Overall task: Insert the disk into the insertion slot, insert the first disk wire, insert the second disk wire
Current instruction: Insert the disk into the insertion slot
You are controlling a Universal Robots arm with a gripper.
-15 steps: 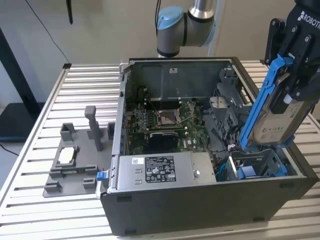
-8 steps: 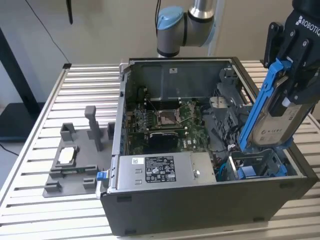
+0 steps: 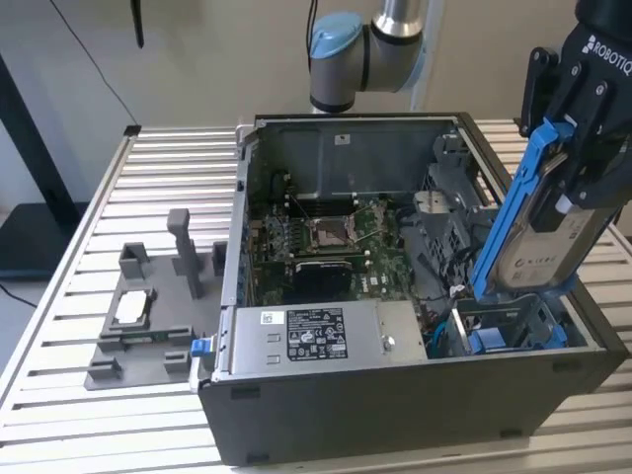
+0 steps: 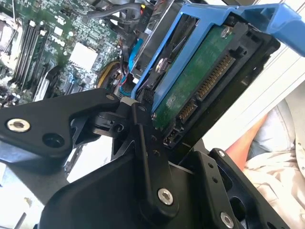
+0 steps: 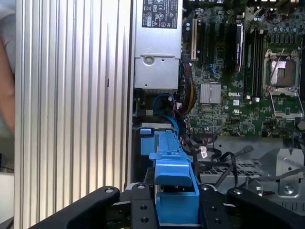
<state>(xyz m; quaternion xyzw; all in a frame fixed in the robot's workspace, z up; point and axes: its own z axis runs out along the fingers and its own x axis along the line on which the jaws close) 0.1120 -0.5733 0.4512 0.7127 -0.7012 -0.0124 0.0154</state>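
Note:
My gripper (image 3: 571, 168) is shut on the disk (image 3: 541, 237), a silver-grey drive in a bright blue carrier. The disk hangs steeply tilted, with its lower end just above the insertion slot (image 3: 521, 321), the grey metal cage at the case's front corner on the exterior view's right. In the second wrist view the disk (image 4: 200, 81) shows its green board and connectors between the black fingers (image 4: 143, 129). In the first wrist view the blue carrier (image 5: 172, 176) sticks out from the gripper (image 5: 175, 206) over the slot (image 5: 145, 143). A loose blue cable (image 5: 163, 101) curls beside the slot.
The dark open PC case (image 3: 395, 395) lies on a slatted aluminium table (image 3: 158, 158). Inside it are the motherboard (image 3: 326, 237) and the power supply (image 3: 316, 336). A grey fixture (image 3: 148, 316) sits on the exterior view's left. A person's arm (image 4: 252, 138) is beyond the table's edge.

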